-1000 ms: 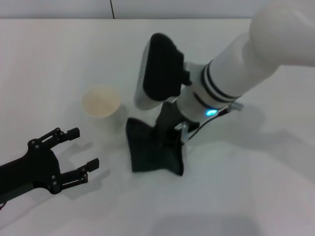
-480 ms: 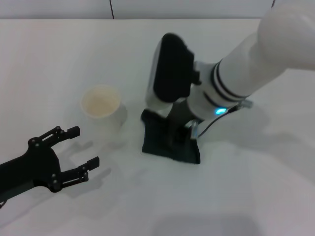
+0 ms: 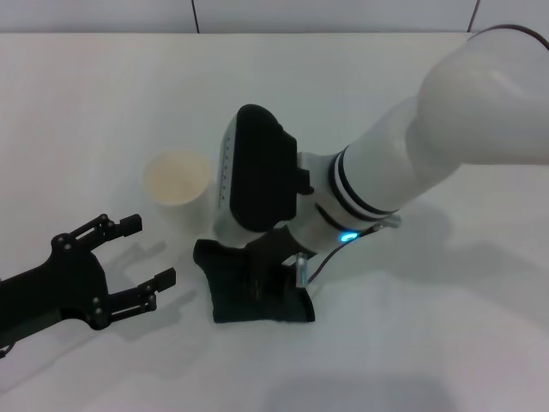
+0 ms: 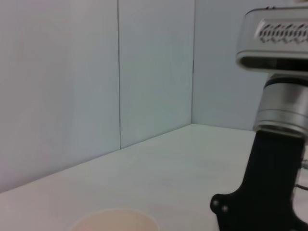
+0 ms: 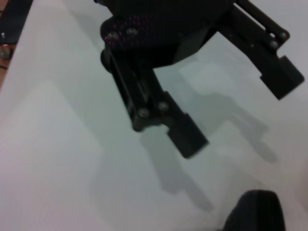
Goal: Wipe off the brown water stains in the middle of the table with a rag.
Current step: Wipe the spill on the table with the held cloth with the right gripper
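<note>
My right gripper [image 3: 273, 276] is shut on the black-dark green rag [image 3: 244, 296] and presses it flat on the white table [image 3: 446, 326], just in front of the cream paper cup [image 3: 176, 180]. The white right arm covers the gripper's upper part. No brown stain shows; the spot under the rag and arm is hidden. A tip of the rag [image 5: 255, 211] shows in the right wrist view. My left gripper [image 3: 150, 251] is open and empty at the front left, a hand's width left of the rag; it also shows in the right wrist view [image 5: 231, 96].
The cup stands close behind and to the left of the rag, its rim [image 4: 115, 222] showing in the left wrist view beside the right arm's wrist [image 4: 274, 144]. A wall lies beyond the table's far edge [image 3: 257, 33].
The right arm slid the rag first to the right, then back to the left and nearer the front edge. The left gripper stayed in place, open.
</note>
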`<move>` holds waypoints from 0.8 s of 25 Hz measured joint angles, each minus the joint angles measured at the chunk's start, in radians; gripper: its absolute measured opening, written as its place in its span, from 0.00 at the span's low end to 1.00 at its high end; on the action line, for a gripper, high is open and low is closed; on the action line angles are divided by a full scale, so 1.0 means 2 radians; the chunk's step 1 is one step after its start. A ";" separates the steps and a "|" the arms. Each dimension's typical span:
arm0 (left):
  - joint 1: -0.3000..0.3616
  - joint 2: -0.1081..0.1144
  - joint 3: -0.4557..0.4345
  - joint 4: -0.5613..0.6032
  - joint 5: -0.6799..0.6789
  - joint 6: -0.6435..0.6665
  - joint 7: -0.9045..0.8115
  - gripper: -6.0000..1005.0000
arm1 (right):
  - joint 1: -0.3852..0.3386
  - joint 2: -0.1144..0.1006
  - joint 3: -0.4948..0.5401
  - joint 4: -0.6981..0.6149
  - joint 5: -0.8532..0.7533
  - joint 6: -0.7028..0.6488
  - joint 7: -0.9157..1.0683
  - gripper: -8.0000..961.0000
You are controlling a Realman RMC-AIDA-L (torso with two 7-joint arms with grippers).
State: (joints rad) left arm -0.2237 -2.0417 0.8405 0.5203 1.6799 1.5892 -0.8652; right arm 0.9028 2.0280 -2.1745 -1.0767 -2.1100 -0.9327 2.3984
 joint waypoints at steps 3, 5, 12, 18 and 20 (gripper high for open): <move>-0.001 0.000 0.000 0.000 0.000 0.000 0.000 0.86 | -0.001 -0.001 0.014 0.015 -0.005 0.007 -0.010 0.09; -0.001 0.000 0.000 -0.001 0.000 0.000 0.000 0.86 | -0.007 -0.001 0.038 0.022 -0.014 0.006 -0.025 0.09; -0.001 -0.002 -0.004 -0.002 0.000 -0.001 0.000 0.86 | -0.048 -0.004 0.101 0.007 -0.030 -0.017 -0.077 0.09; -0.002 -0.003 -0.013 -0.003 0.000 0.002 0.000 0.86 | -0.114 -0.004 0.151 -0.051 -0.024 -0.074 -0.135 0.09; -0.002 -0.003 -0.014 -0.003 0.000 0.001 0.000 0.86 | -0.136 -0.005 0.177 -0.063 -0.024 -0.099 -0.158 0.09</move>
State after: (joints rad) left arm -0.2275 -2.0479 0.8134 0.5151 1.6796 1.5921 -0.8659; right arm 0.6305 2.0185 -1.8209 -1.2024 -2.1587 -1.1313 2.0830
